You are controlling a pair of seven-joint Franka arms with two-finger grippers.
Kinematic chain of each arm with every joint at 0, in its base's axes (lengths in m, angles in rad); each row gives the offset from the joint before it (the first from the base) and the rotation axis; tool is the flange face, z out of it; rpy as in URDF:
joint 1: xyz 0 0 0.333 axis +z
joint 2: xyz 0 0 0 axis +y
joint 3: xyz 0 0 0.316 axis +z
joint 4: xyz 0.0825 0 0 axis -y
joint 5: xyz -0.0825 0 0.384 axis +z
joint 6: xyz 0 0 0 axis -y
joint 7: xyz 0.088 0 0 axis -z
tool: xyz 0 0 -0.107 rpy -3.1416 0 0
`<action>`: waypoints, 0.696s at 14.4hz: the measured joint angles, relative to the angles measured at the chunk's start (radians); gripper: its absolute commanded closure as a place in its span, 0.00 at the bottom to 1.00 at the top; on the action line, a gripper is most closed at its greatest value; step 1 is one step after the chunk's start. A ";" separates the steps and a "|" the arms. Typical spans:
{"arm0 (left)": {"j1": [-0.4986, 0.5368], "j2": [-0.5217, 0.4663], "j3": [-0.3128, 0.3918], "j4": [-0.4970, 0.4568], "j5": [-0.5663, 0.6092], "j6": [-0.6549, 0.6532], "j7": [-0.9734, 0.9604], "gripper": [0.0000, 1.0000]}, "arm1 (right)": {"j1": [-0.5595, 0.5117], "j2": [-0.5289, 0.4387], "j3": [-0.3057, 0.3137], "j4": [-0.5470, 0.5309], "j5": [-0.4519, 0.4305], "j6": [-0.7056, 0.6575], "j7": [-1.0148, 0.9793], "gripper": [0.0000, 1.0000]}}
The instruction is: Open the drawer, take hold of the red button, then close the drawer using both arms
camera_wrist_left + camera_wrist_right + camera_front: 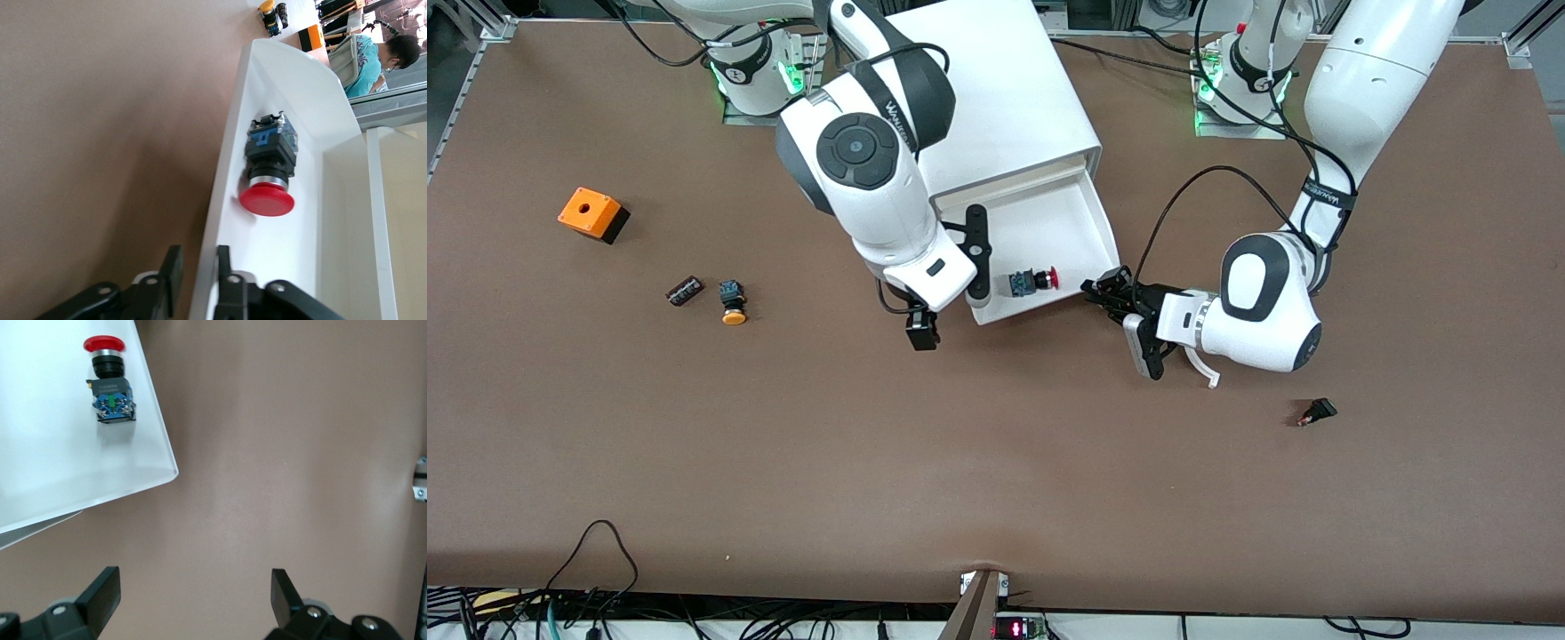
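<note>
Front view: the drawer (pixel 1089 233) is pulled out of the white cabinet (pixel 996 98), and the red button (pixel 1035 281) lies on its side in the tray, close to the front wall.
Left gripper: the left gripper (pixel 1104 291) is at the drawer's front corner. In the left wrist view its two fingers (pixel 170 273) stand a little apart, one on each side of the thin front wall, so it looks like it is letting go, not squeezing.
Right gripper: the right gripper (pixel 921 336) hangs over the bare counter (pixel 996 462) just in front of the drawer, with fingers (pixel 103 590) wide apart and nothing in them.
Step now: grab the button, I think.
How to do it well: move the right gripper over the tray, come down straight, and pinch the black-blue body, not the round red cap, which may slip.
Watch out: keep the left gripper clear of the wall so the drawer does not slide.
</note>
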 measured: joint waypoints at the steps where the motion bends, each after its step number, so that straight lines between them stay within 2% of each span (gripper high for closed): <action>1: 0.002 0.000 0.000 0.004 0.000 0.001 -0.002 0.00 | 0.004 0.005 0.000 0.000 0.000 0.000 -0.015 0.00; 5: 0.014 -0.007 0.004 0.045 0.029 -0.027 -0.018 0.00 | 0.054 0.030 0.001 -0.001 0.000 0.000 -0.030 0.00; 10: 0.059 -0.023 0.008 0.210 0.245 -0.200 -0.212 0.00 | 0.117 0.071 -0.001 -0.001 -0.001 0.003 -0.030 0.00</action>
